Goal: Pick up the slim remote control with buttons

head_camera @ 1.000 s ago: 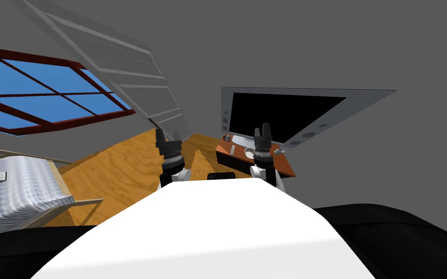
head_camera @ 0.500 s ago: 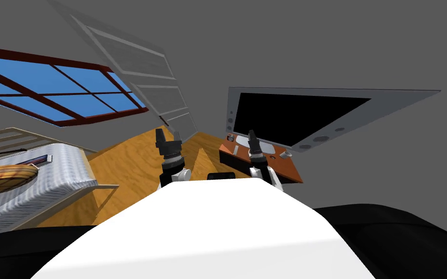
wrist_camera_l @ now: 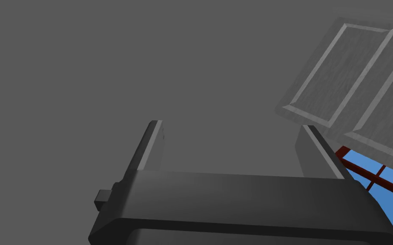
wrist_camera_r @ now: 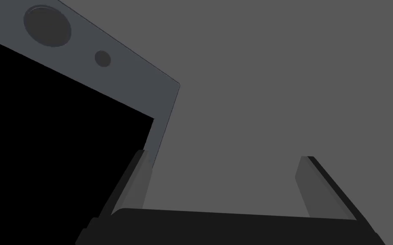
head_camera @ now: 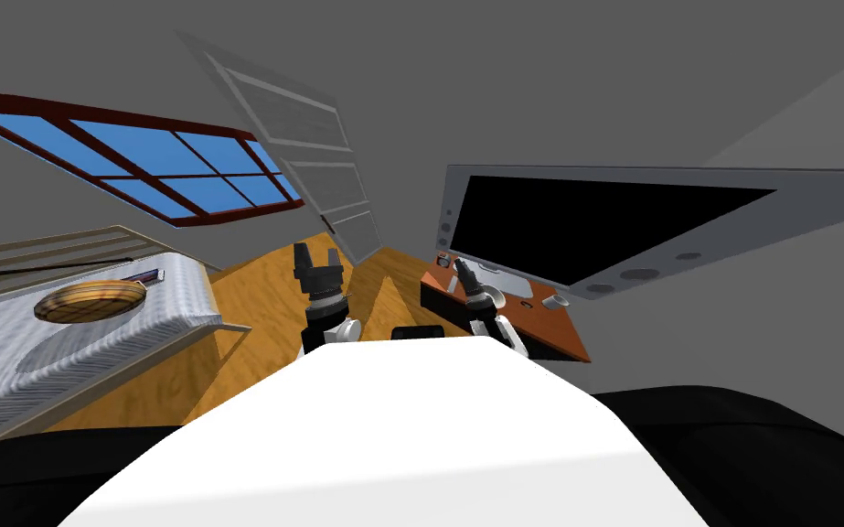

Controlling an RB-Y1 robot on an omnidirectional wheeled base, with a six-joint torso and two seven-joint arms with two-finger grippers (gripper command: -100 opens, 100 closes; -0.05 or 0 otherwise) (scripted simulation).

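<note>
A slim dark bar (head_camera: 141,275) with a pale end, possibly the remote, lies on the grey bed cover (head_camera: 8,357) beside a round wooden dish (head_camera: 90,300). A slim pale grey strip (head_camera: 453,284) lies on the orange-brown TV stand (head_camera: 539,329). My right gripper (head_camera: 462,265) hangs above the stand's left part, close to that strip, open and empty (wrist_camera_r: 224,155); past its fingers is the TV's corner (wrist_camera_r: 106,72). My left gripper (head_camera: 316,256) is raised over the wooden floor, open and empty (wrist_camera_l: 231,125).
A large grey-framed TV (head_camera: 593,220) stands on the stand with a small dark box (head_camera: 443,260), a white bowl (head_camera: 491,295) and a white cup (head_camera: 557,300). A grey panelled door (head_camera: 319,155) and a red-framed window (head_camera: 173,165) lie beyond the wooden floor (head_camera: 255,311).
My view has swung left, bringing the bed and wooden dish further in. My right gripper has dropped lower and leaned left over the stand. The left arm holds its pose.
</note>
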